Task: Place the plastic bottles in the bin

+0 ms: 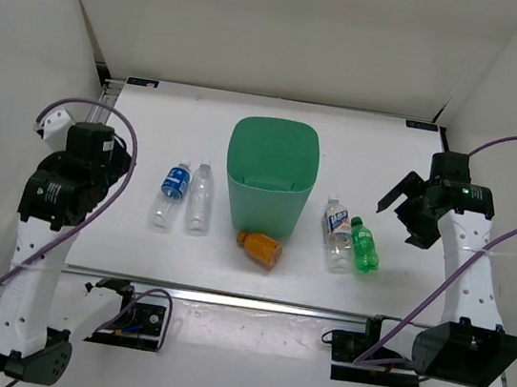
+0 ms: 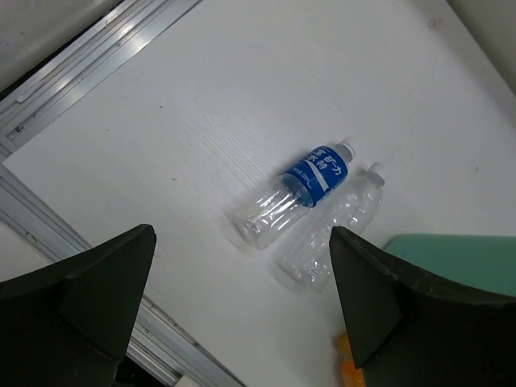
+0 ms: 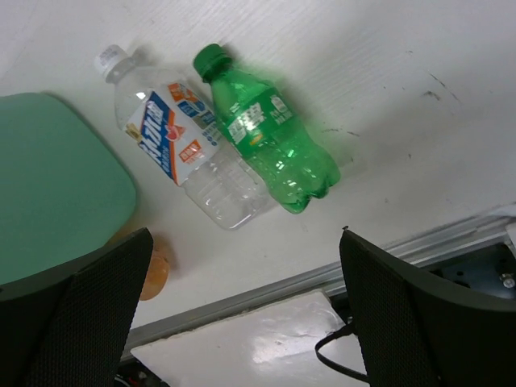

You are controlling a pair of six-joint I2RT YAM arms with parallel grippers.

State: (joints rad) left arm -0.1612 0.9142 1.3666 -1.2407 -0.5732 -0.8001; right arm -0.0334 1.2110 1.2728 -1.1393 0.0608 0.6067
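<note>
The bin (image 1: 271, 171) stands upright mid-table. All five bottles lie on their sides on the table (image 1: 154, 112), outside the bin.

- Left of the bin: the blue-label bottle (image 1: 172, 191) and the plain clear bottle (image 1: 200, 200), side by side.
- Right of the bin: the white-blue label bottle (image 1: 337, 233) and the green bottle (image 1: 364, 245), touching.
- Near side of the bin: the orange bottle (image 1: 260, 248), close against the foot.

The left gripper (image 2: 242, 250) has its jaws spread wide and holds nothing. The right gripper (image 3: 243, 238) is likewise spread wide and holds nothing.

Both wrist views cut the bin off at the frame edge. In them the orange bottle shows only as a sliver beside a finger. Its cap end cannot be made out.
</note>
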